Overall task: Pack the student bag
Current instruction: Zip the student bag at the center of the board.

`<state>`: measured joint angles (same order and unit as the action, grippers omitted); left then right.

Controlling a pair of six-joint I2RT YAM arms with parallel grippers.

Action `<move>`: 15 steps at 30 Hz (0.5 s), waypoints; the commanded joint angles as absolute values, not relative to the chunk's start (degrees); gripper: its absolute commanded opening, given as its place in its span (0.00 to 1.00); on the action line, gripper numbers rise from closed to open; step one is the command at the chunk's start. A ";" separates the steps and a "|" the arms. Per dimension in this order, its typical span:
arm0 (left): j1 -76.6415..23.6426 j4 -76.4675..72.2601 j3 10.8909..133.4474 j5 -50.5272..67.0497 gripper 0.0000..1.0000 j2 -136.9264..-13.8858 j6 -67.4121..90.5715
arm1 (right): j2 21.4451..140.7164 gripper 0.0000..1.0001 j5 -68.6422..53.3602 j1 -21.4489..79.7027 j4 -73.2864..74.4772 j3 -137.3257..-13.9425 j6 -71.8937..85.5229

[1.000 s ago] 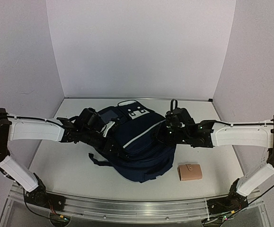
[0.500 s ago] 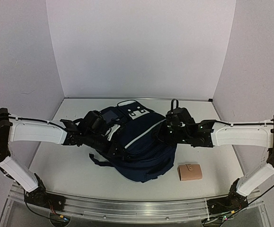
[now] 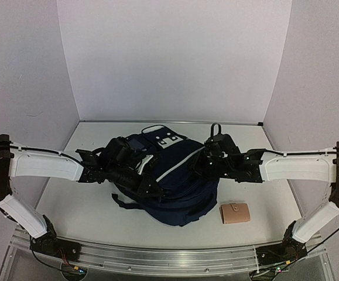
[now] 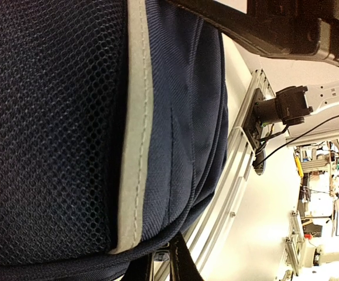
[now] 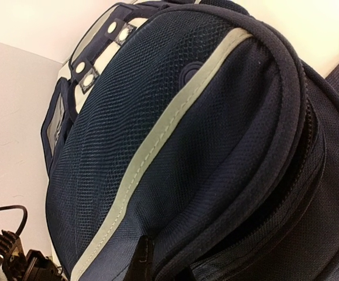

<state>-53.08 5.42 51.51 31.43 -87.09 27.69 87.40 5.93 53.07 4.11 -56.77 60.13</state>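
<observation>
The student bag (image 3: 178, 181) lies in the middle of the bench (image 3: 81, 205), its striped front face up and its light grey patches at the far end, towards the back wall (image 3: 175, 58). A dark strap (image 3: 122, 201) trails out from its left near side onto the bench.

The left arm (image 3: 46, 164) stretches almost level from the left edge, and its wrist lies over the bag's left upper side. The left fingers (image 3: 146, 184) point down and inward onto the dark fabric. The left wrist view is partly filled with navy mesh and a grey stripe, too close to show whether these fingers are spread or pinching.

The right arm (image 3: 298, 168) mirrors it from the right side, its wrist against the bag's right shoulder. In the right wrist view, one tip of the right fingers (image 5: 140, 257) sits at the seam beside the zip line. The pictures do not show whether the pair grips anything.

A small tan pouch (image 3: 235, 212) lies flat just off the bag's right near corner, apart from it and below the right forearm. Bare bench runs between the bag and the metal rail (image 3: 157, 254) at the near edge. A narrower strip separates the bag's far end from the back wall. The side walls stand well apart from the bag, behind both elbows.
</observation>
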 commanded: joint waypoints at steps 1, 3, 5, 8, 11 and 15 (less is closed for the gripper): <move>-55.82 -3.75 55.63 35.62 0.00 -86.68 32.56 | 88.68 0.00 8.28 53.24 -1.68 -56.24 60.95; -56.56 -4.23 56.75 33.87 0.00 -87.17 33.93 | 88.74 0.00 8.79 53.20 -2.07 -55.90 61.10; -57.24 -4.90 57.73 33.18 0.00 -88.46 35.31 | 88.70 0.00 9.12 53.24 -2.16 -55.65 61.17; -57.65 -4.87 58.66 32.50 0.00 -89.80 36.34 | 88.15 0.00 9.50 53.24 -2.14 -55.33 60.79; -57.66 -3.59 57.73 28.66 0.12 -88.33 37.13 | 86.77 0.08 9.38 53.22 -2.11 -54.59 59.41; -57.48 -0.04 56.82 25.43 0.28 -84.97 37.66 | 83.32 0.21 8.13 53.41 -1.91 -53.04 56.43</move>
<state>-56.82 2.54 54.15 28.12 -89.60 36.34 87.39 8.95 52.71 1.23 -54.46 59.63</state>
